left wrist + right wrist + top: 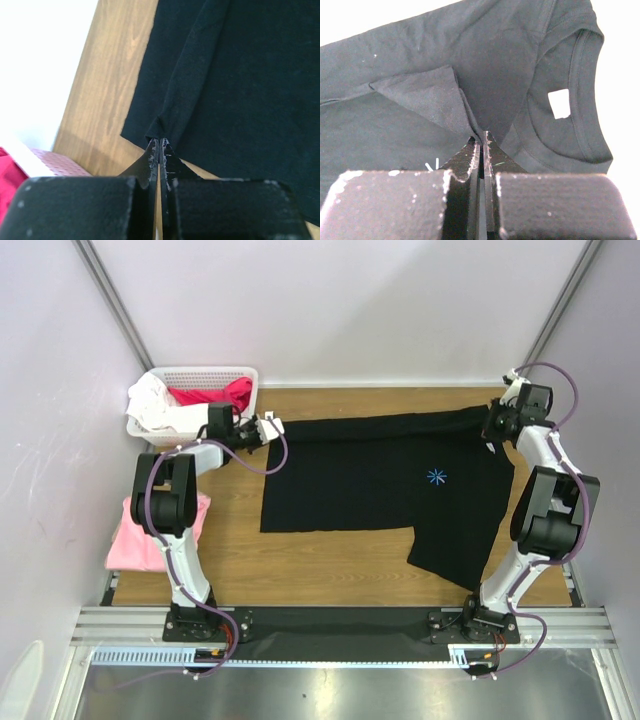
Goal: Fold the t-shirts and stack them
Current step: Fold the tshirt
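Note:
The black t-shirt [380,485] lies spread across the wooden table, its pale-blue starburst mark [436,477] facing up. My left gripper [268,428] is shut on the shirt's far left corner; the left wrist view shows a pinched ridge of black cloth [185,85] running from the gripper [159,141]. My right gripper [492,430] is shut on the shirt's far right edge near the collar. In the right wrist view the gripper [481,137] pinches a fold beside the neckline and its white label [560,104]. The pink t-shirt [138,540] lies folded at the table's left edge.
A white basket [240,373] with white and red clothes stands at the far left corner, just behind the left gripper. Pale walls close in the table on three sides. Bare wood [330,565] shows in front of the black shirt.

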Controlling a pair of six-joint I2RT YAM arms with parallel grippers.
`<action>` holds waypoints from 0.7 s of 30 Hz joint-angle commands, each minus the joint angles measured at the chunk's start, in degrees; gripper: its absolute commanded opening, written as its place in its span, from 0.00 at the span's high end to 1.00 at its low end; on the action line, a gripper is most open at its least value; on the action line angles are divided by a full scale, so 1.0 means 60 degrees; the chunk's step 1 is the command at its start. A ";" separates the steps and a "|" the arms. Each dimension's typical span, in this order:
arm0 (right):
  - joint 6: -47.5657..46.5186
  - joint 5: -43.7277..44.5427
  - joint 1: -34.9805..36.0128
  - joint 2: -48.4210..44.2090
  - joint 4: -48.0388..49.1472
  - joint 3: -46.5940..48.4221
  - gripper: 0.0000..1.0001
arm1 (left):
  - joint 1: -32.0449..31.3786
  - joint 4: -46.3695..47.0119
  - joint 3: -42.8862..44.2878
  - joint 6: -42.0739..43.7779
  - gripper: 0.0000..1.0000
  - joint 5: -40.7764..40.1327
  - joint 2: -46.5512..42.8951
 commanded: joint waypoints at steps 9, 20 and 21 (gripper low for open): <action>-0.0201 0.0140 -0.0059 -0.0452 -0.0305 -0.0503 1.00 | -0.0034 -0.0539 -0.0208 0.0645 1.00 -0.0335 -0.0389; -0.0303 -0.0093 -0.0059 -0.0584 -0.0597 -0.0328 0.55 | -0.0093 -0.0921 -0.0471 0.0587 0.41 0.0307 -0.0944; -0.0303 -0.0196 -0.0059 -0.0584 -0.0656 -0.0212 0.49 | -0.0151 -0.0833 -0.0587 0.0470 0.37 0.0541 -0.1032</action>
